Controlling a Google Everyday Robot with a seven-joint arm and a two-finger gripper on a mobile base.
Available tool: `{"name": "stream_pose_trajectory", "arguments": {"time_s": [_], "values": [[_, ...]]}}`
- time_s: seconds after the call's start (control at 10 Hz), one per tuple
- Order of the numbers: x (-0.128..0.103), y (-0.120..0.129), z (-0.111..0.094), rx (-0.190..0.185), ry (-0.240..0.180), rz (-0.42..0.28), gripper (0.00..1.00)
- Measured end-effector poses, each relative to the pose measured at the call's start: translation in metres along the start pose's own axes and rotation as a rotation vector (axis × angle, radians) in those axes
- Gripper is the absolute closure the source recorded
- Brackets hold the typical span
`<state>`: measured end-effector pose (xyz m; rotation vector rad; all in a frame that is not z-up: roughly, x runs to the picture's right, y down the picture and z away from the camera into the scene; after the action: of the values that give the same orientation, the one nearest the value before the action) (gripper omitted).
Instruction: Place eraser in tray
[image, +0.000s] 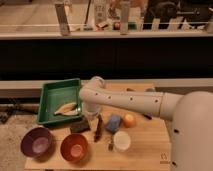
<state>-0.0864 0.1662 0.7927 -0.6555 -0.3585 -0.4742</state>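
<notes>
The green tray (50, 95) sits at the table's left rear, with a pale yellow banana-like thing (66, 108) lying in it. A dark block, which looks like the eraser (80, 125), lies on the table just off the tray's front right corner. My white arm reaches in from the right and bends down near the tray's right rim. My white gripper (98, 129) hangs low over the table just to the right of the eraser. I cannot tell whether it touches the eraser.
A purple bowl (36, 142) and an orange bowl (75, 147) stand at the front left. A blue object (114, 123), an orange ball (129, 120) and a white cup (121, 141) lie right of the gripper. A railing runs behind the table.
</notes>
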Motion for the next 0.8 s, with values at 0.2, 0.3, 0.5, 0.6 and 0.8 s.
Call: {"name": "stream_pose_trajectory", "arguments": {"time_s": [0.2, 0.3, 0.5, 0.6, 0.8], "values": [[0.001, 0.003, 0.007, -0.016, -0.007, 0.0, 0.27], [0.001, 0.003, 0.009, -0.019, -0.01, 0.0, 0.27], [0.001, 0.003, 0.011, -0.025, -0.013, -0.003, 0.27], [0.0, 0.003, 0.012, -0.03, -0.013, -0.005, 0.27], [0.0, 0.003, 0.017, -0.043, -0.015, -0.008, 0.27]]}}
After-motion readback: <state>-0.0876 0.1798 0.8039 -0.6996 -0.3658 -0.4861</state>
